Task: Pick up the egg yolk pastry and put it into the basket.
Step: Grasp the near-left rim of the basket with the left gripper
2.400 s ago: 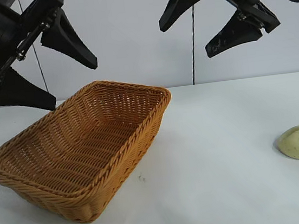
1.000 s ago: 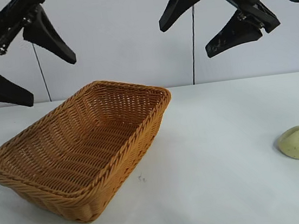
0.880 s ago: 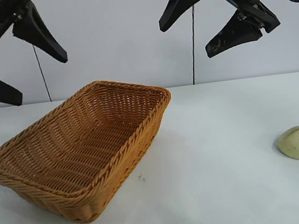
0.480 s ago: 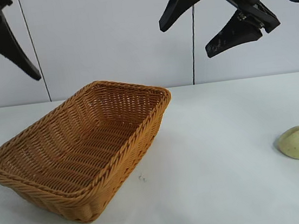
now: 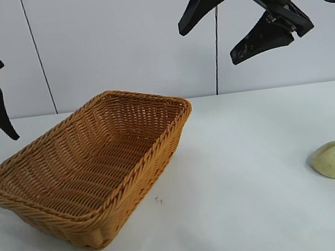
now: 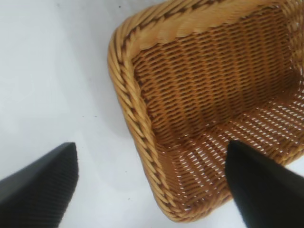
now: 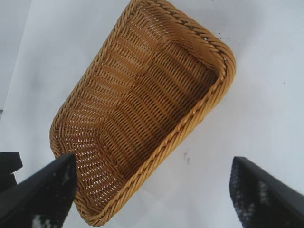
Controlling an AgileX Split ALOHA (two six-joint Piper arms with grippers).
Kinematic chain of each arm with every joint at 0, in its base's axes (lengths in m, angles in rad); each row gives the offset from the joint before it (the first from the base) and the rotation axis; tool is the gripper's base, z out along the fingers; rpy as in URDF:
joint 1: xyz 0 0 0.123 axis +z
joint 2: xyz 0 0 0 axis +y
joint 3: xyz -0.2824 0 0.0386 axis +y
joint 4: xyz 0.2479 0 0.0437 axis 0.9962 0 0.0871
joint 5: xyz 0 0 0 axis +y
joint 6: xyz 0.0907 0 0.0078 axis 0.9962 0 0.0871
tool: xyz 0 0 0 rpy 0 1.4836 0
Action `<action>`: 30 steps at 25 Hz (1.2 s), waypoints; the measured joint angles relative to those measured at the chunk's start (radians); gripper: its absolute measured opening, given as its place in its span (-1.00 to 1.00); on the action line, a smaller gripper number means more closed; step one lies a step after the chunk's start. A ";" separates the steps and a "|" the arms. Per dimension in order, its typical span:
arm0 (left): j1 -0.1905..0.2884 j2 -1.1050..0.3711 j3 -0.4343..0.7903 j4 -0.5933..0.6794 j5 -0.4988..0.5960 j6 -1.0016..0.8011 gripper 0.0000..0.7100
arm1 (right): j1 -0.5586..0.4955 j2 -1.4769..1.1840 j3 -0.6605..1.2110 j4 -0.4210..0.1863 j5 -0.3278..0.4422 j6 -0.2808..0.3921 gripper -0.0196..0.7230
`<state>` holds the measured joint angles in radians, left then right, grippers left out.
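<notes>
Two grippers up high, both with fingers spread, holding nothing. Egg yolk pastry [image 5: 333, 160] sits on the table [image 5: 244, 202], well right of the empty basket [image 5: 100, 198]. Pick not begun: right gripper [image 5: 235, 21] must drop onto it; left gripper [image 6: 152, 185] hangs over the basket's left end.

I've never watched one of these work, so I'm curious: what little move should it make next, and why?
Probably the left gripper should move down to the basket's left end. It is open and already sinking that way, while the right gripper hangs open high above the table, nearer the pastry. The pastry lies untouched on the table, and the basket holds nothing.
</notes>
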<state>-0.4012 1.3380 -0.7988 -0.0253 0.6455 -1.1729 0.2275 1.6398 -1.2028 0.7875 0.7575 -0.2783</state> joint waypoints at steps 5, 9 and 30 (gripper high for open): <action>0.000 0.000 0.000 -0.001 -0.009 -0.018 0.72 | 0.000 0.000 0.000 0.000 0.000 0.000 0.74; 0.000 0.000 0.000 -0.002 -0.033 -0.022 0.72 | 0.000 0.000 0.000 0.000 0.000 0.000 0.74; 0.000 0.443 0.002 -0.051 -0.259 -0.024 0.72 | 0.000 0.000 0.000 0.000 0.000 0.000 0.74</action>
<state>-0.4012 1.7806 -0.7968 -0.0759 0.3862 -1.1973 0.2275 1.6398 -1.2028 0.7875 0.7574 -0.2783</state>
